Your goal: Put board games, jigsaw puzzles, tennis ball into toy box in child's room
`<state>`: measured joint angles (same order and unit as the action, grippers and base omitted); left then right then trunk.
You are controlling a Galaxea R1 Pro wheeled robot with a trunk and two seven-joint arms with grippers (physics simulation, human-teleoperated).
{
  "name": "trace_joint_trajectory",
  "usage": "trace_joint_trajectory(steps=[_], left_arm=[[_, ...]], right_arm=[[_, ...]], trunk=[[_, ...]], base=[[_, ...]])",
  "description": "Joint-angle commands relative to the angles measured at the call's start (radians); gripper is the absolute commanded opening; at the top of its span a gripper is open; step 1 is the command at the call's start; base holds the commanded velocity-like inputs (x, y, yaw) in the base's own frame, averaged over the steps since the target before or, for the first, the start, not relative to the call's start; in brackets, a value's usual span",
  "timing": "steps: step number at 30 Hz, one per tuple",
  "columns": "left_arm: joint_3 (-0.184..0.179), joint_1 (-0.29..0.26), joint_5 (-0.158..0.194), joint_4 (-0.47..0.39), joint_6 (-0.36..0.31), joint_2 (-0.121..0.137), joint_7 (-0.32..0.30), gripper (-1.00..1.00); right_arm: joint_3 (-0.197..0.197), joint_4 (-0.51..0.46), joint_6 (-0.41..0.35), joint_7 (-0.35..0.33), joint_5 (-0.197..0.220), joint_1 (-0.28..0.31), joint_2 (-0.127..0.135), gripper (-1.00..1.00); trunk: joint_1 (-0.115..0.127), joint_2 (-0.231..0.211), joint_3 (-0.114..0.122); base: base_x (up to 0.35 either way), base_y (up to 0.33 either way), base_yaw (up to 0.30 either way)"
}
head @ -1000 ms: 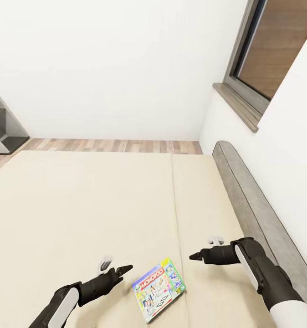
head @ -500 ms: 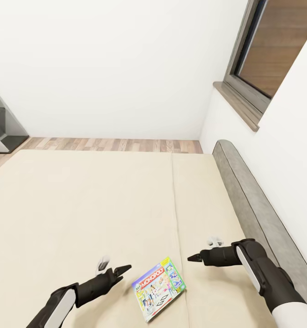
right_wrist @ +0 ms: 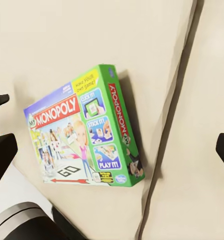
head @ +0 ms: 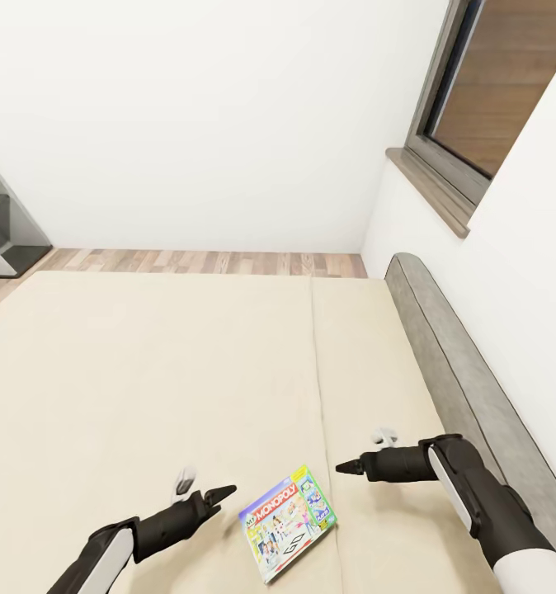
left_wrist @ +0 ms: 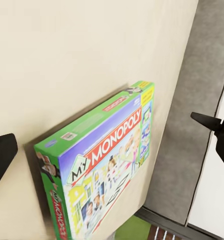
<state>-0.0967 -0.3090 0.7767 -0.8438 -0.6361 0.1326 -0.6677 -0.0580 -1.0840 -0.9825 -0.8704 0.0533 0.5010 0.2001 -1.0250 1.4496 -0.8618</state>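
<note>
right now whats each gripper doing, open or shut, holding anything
Left gripper: open, empty, hovering beside the Monopoly box.
Right gripper: open, empty, on the box's other side, above the bed.

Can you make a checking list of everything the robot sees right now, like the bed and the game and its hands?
Surface: beige bed, flat, with a seam running along it.
Job's things: Monopoly box lying flat on the bed, face up.
Clutter: nothing seen.
End effectors: left end effector and right end effector flank the box, neither touching it; both look open.
Cables: nothing seen.
Surroundings: grey headboard, window, white wall, wood floor, grey shelf.
</note>
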Motion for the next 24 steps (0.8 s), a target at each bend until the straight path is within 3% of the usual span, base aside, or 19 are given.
trace_joint_trajectory(steps=[1,12,24], left_arm=[[-0.002,0.001,0.007,0.000,-0.007,0.002,0.001,1.00],[-0.003,0.007,-0.005,0.001,-0.006,0.007,-0.001,1.00],[-0.002,0.008,-0.046,-0.002,0.011,0.003,-0.004,1.00]], right_arm=[[-0.003,0.000,0.001,0.000,0.005,0.000,0.001,1.00],[-0.007,0.009,0.052,-0.006,0.003,-0.001,0.000,1.00],[-0.009,0.019,0.069,-0.007,0.002,-0.001,-0.001,1.00]], trunk=[[0.000,0.000,-0.001],[0.000,0.000,-0.007],[0.000,0.000,-0.024]], base=[[0.000,0.000,0.000],[0.000,0.000,0.000],[0.000,0.000,0.000]])
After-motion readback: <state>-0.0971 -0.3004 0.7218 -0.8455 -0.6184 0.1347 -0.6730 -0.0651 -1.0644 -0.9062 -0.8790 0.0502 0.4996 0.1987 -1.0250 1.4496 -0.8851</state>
